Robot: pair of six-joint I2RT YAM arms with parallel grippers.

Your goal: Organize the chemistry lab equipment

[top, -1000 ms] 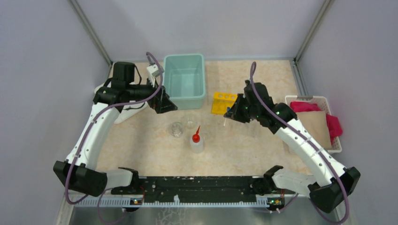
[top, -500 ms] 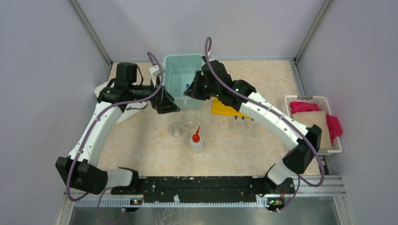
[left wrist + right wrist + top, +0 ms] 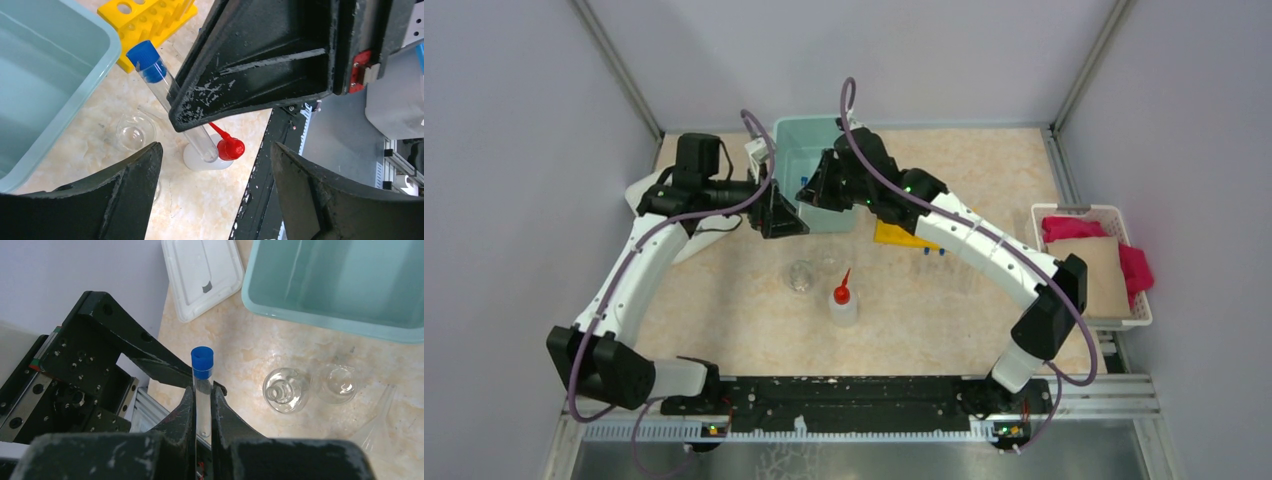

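My right gripper point(image 3: 808, 192) is shut on a slim clear test tube with a blue cap point(image 3: 202, 371), held over the teal bin's near left corner. The tube also shows in the left wrist view point(image 3: 152, 70), right in front of my left gripper point(image 3: 215, 192), which is open and empty. In the top view the left gripper point(image 3: 782, 216) is just left of the right one. Two small glass cups point(image 3: 800, 275) point(image 3: 828, 261) and the red-nozzled squeeze bottle point(image 3: 842, 300) stand on the table below them. The yellow rack point(image 3: 890, 234) is partly hidden by my right arm.
A teal bin point(image 3: 819, 205) stands at the back centre. A white lid point(image 3: 202, 275) lies left of it under my left arm. A white basket point(image 3: 1089, 212) of pink and brown cloths sits at the right edge. Blue-capped tubes point(image 3: 929, 252) lie near the rack.
My right arm has swung left from the yellow rack, across the bin, carrying the test tube to the left gripper. The left gripper has hardly moved.
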